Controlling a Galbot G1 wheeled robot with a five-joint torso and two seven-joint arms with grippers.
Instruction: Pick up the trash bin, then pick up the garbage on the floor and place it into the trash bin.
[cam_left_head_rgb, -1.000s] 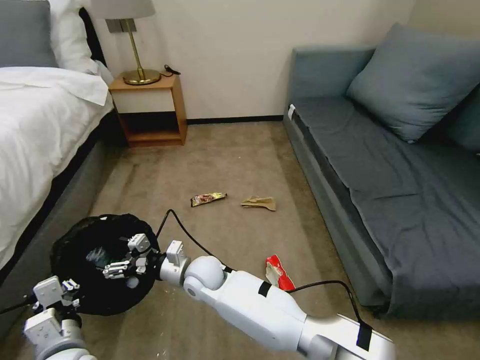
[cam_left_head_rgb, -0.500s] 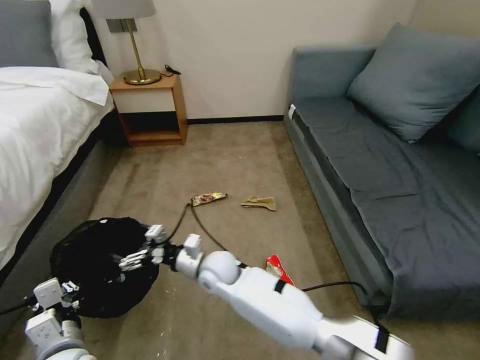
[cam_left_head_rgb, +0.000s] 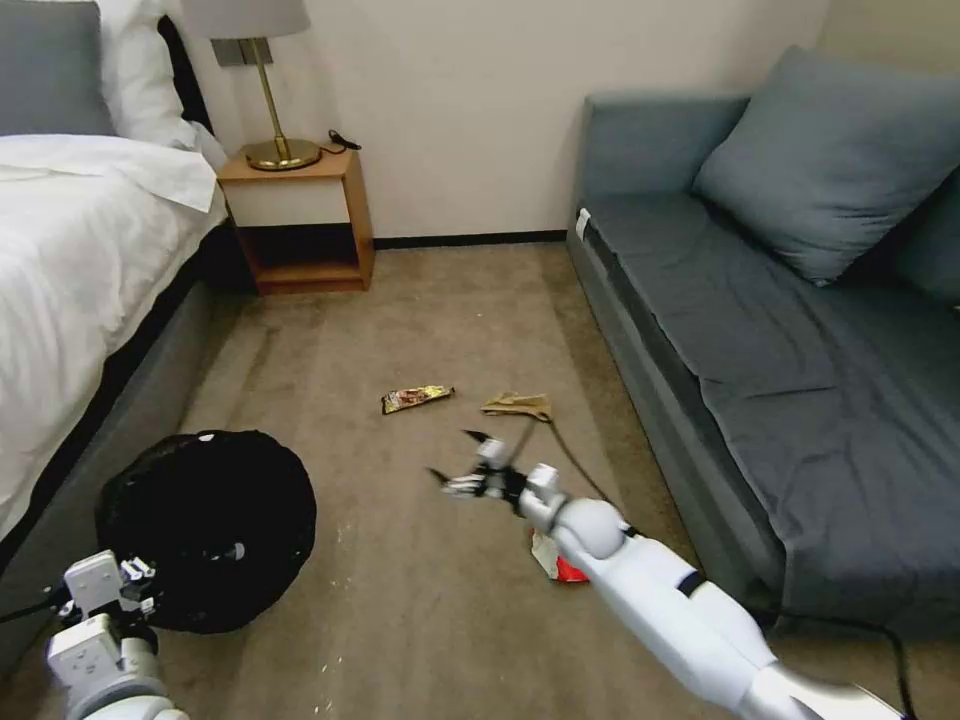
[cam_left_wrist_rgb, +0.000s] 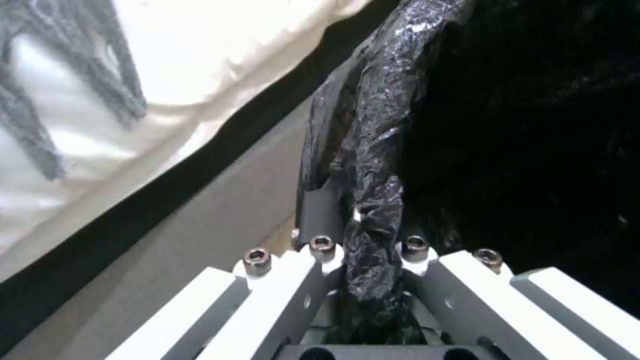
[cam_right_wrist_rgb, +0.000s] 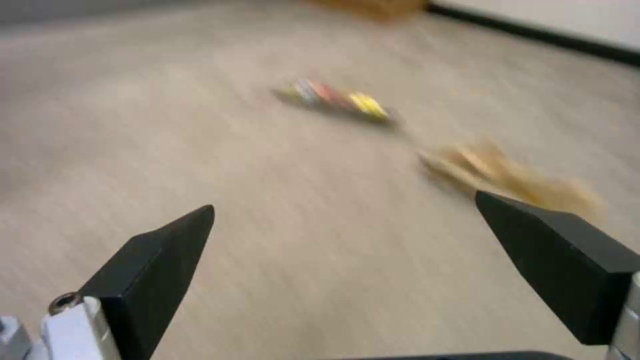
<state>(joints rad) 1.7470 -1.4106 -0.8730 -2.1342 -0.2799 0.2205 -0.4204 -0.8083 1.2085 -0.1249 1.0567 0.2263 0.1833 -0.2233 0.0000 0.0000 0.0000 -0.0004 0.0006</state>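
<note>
Left gripper: clamped on the rim of the trash bin, a fold of black liner pinched between its fingers; in the head view it sits at the bin's 7 o'clock edge, low beside the bed.
Right gripper: jaws spread wide, nothing between them, held over bare carpet in the middle of the floor, pointing toward the far litter.
Trash bin: at about 8 o'clock in the head view, by the bed frame; it looks light, and the crinkly liner is likely slick, so the rim grip could creep.
Snack wrapper: at 11 o'clock from the right gripper, flat on the carpet; thin, limp film, probably best pinched across its narrow middle.
Crumpled paper: at 1 o'clock from the right gripper, just beside the snack wrapper; soft, very light, raised folds offer an easy bite.
Red-and-white wrapper: on the floor at 5 o'clock from the right gripper, partly under the right arm; crinkled, light, take a raised edge.
Risk: flat film may slide on the carpet rather than lift.
</note>
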